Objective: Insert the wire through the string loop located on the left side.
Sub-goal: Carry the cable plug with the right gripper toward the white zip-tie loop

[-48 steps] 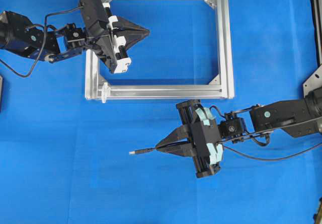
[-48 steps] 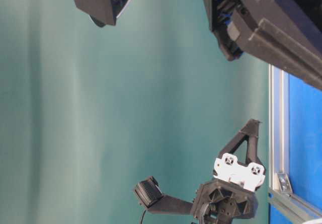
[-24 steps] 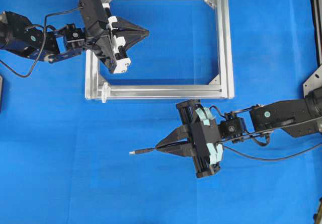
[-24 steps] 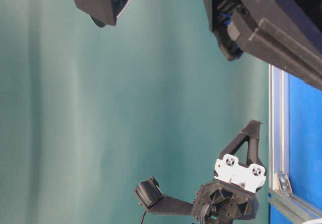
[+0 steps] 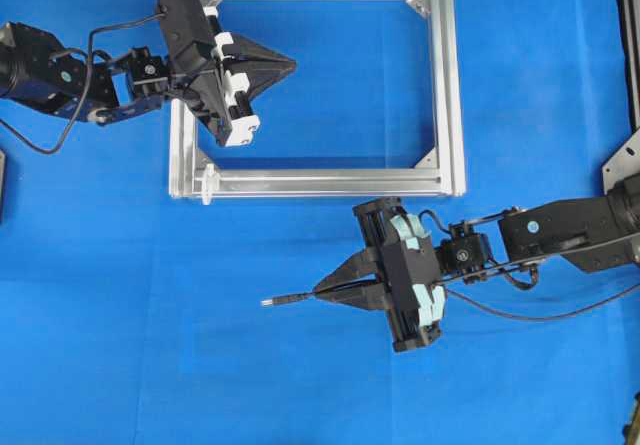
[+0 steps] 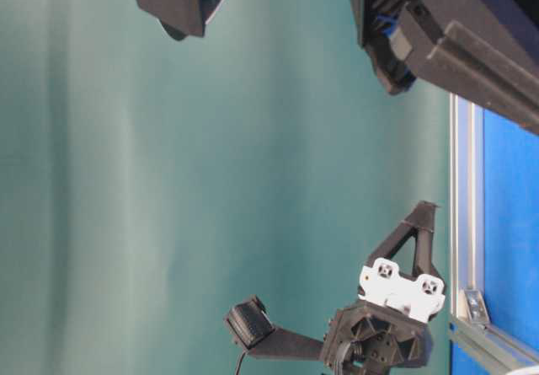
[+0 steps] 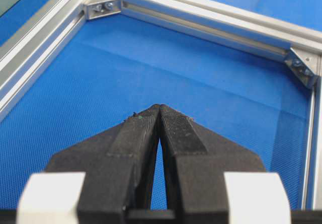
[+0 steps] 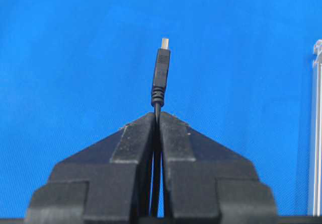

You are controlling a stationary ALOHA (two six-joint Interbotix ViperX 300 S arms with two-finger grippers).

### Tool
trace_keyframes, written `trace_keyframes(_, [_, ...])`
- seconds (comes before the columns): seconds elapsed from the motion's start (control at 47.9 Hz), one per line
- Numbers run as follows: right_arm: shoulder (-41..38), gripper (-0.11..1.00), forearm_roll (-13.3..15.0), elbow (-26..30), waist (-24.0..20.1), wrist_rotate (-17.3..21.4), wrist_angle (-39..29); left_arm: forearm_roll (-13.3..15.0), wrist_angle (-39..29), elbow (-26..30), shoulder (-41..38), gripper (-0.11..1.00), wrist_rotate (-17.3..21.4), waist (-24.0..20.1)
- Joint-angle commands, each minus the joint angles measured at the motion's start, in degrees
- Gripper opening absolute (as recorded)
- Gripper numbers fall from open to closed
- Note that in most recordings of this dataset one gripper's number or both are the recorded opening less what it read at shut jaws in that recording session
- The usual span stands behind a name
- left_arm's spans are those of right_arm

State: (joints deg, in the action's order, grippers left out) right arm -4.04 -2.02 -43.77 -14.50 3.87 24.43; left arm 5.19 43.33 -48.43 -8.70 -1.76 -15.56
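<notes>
The wire's (image 5: 290, 298) silvery-tipped plug points left over the blue cloth, below the silver frame (image 5: 443, 85). My right gripper (image 5: 318, 293) is shut on the wire just behind the plug (image 8: 161, 75), and the rest of the wire trails back under the right arm. The string loop (image 5: 208, 187) is a small white loop at the frame's lower left corner, up and to the left of the plug. My left gripper (image 5: 293, 63) hovers over the frame's upper left part, shut with nothing in it (image 7: 160, 106). It also appears at table level (image 6: 424, 211).
The frame's silver corner brackets (image 7: 103, 6) lie ahead of the left gripper. A frame rail (image 8: 316, 133) runs along the right wrist view's right edge. A grey metal bracket (image 5: 625, 165) sits at the table's right edge, and a dark object (image 5: 2, 180) at its left edge.
My right gripper has shifted a little to the right with the wire in it. The left arm has not moved.
</notes>
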Motion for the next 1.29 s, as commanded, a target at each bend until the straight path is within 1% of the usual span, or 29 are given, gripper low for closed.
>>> trace_keyframes(0.0, [1.85,0.0,-0.09,0.09,1.23,-0.09,0.7,-0.18,0.35,0.53,2.11,0.0,-0.09,0.09])
trace_keyframes(0.355, [2.37,0.0,0.0,-2.9,11.43,-0.26,1.85,-0.09,0.35,0.35,2.11,0.0,-0.09,0.09])
trace_keyframes(0.48, [2.29,0.0,-0.09,-4.04,13.97,-0.62,2.81,-0.18,0.35,0.35,2.11,0.0,-0.09,0.09])
trace_keyframes(0.689, [2.2,0.0,-0.09,-4.48,14.85,-1.14,4.57,-0.09,0.35,0.53,2.2,0.0,-0.09,0.09])
trace_keyframes(0.856, [0.7,0.0,0.0,-3.08,14.85,-1.14,5.8,-0.18,0.35,0.62,2.2,0.0,-0.09,0.09])
trace_keyframes(1.065, [-3.16,0.0,-0.09,0.44,14.85,-1.23,6.5,-0.18,0.35,0.62,2.11,0.0,-0.09,0.09])
trace_keyframes(1.274, [-7.21,0.0,-0.09,5.19,14.85,-1.41,6.5,-0.18,0.44,0.62,2.2,0.0,-0.09,0.09])
